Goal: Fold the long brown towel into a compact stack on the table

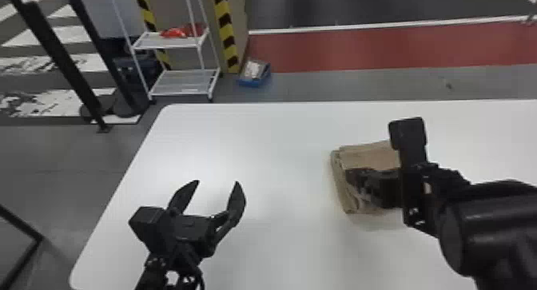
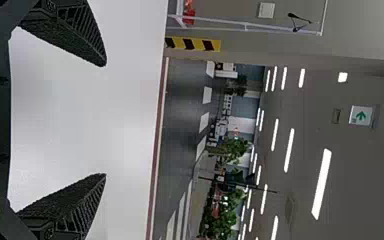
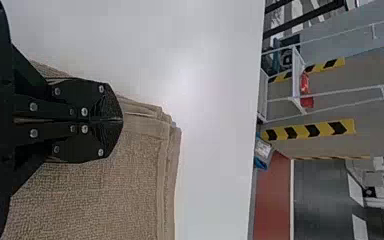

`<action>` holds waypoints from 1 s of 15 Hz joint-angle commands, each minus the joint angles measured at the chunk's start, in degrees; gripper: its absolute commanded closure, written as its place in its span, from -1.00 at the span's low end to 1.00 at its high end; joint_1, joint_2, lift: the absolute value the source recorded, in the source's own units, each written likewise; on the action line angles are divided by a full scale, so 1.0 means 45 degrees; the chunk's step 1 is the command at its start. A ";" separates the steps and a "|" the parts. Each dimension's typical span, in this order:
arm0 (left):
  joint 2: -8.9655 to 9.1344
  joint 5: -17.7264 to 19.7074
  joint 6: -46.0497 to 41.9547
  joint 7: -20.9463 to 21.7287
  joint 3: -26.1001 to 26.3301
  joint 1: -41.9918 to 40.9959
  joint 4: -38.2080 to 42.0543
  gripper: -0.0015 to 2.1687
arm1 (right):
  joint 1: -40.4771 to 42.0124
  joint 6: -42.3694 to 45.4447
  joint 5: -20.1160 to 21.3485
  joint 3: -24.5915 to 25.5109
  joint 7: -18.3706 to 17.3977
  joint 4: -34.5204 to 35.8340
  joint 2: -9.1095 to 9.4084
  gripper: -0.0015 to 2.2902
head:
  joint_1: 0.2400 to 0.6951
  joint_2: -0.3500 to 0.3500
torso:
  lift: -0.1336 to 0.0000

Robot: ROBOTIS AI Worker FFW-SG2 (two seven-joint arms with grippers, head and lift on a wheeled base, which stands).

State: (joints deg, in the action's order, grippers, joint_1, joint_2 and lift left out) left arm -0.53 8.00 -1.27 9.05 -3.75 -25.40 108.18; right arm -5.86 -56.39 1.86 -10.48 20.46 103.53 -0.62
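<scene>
The brown towel lies folded in layers on the white table, right of centre, its right part hidden behind the right arm. My right gripper is over the towel's near left part; in the right wrist view the gripper has its two fingers pressed together above the towel, with no cloth visible between them. Whether the tips touch the cloth I cannot tell. Off to the left, well apart from the towel, my left gripper is spread wide over the table. The left wrist view has this gripper with nothing between its fingers.
The white table has its left edge beside the left arm and its far edge beyond the towel. On the floor behind stand a white wire shelf, a blue box and black posts at the left.
</scene>
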 commanded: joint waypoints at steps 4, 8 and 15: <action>0.0000 0.0000 -0.0038 0.0000 -0.0007 0.0000 -0.0017 -0.92 | 0.0385 -0.0079 -0.0063 -0.0973 0.0648 0.0060 0.0000 0.71 | 1.00 0.57 | -0.85; 0.0000 0.0020 -0.0038 0.0020 -0.0046 0.0000 -0.0056 -0.92 | 0.1049 -0.0079 -0.0004 -0.1364 0.2015 0.0881 -0.0078 0.71 | 1.00 0.73 | -0.85; 0.0019 0.0098 -0.0116 0.0039 -0.0046 0.0039 -0.0134 -0.92 | 0.2728 -0.0313 -0.0375 0.1117 0.4437 0.3439 -0.0234 0.71 | 1.00 0.79 | -0.85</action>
State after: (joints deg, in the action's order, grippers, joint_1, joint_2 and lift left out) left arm -0.53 8.43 -1.82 9.21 -4.04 -25.33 107.61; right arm 4.69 -56.77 0.46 -8.75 39.74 116.37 -1.60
